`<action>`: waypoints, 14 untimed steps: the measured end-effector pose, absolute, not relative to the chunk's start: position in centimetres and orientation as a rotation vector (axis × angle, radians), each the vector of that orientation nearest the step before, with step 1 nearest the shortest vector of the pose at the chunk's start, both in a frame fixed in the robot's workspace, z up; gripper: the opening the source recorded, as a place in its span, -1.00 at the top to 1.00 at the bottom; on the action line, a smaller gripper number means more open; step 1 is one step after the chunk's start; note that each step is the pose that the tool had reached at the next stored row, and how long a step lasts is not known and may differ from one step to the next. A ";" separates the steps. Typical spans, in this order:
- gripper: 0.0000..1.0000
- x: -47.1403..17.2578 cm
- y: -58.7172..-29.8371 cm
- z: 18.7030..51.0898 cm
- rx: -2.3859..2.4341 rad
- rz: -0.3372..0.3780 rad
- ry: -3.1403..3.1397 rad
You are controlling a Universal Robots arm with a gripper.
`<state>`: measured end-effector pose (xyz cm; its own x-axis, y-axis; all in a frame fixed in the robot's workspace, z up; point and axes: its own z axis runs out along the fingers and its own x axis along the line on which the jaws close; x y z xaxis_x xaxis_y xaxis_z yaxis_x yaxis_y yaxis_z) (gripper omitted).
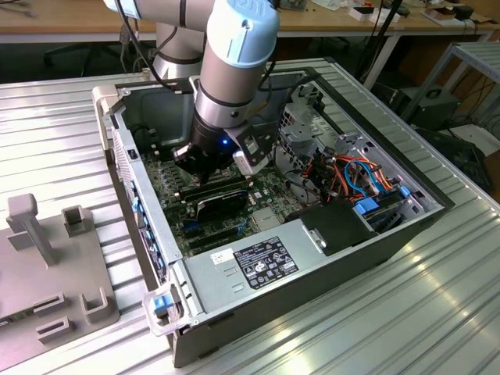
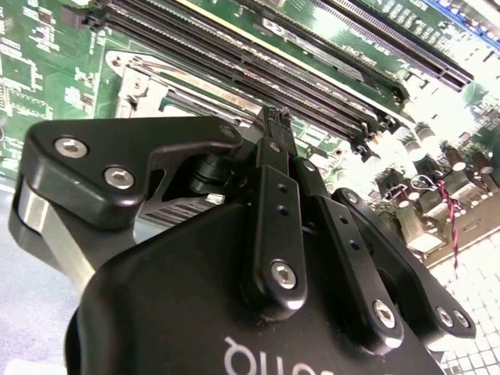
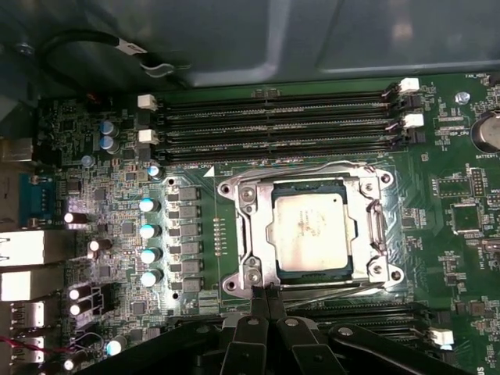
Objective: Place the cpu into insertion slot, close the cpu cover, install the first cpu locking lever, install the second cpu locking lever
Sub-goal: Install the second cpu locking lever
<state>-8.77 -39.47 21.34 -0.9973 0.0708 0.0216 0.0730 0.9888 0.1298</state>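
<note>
Black gripper (image 3: 262, 301) fingers sit pressed together right up at the lens in both wrist views, tips closed with nothing visibly between them, poised at the near edge of the socket, seemingly to work a thin wire lever (image 3: 312, 287) there. Largest around it, the open grey computer case (image 1: 328, 258) holds the green motherboard (image 3: 117, 156). Down on that board, the silvery square cpu cover (image 3: 375, 226) lies flat, framing the beige-topped cpu (image 3: 307, 230), which is already seated in the silver-rimmed insertion slot (image 3: 244, 191).
</note>
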 end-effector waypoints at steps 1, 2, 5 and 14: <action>0.79 -8.9 -39.5 21.3 -0.113 -0.204 -3.116; 0.79 -9.1 -39.5 21.3 -0.113 -0.204 -3.116; 0.79 -9.6 -39.5 21.3 -0.113 -0.204 -3.116; 0.79 -10.0 -39.5 21.3 -0.110 -0.204 -3.116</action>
<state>-10.00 -39.47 21.30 -0.9974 0.0693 0.0215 0.0716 0.9890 0.1298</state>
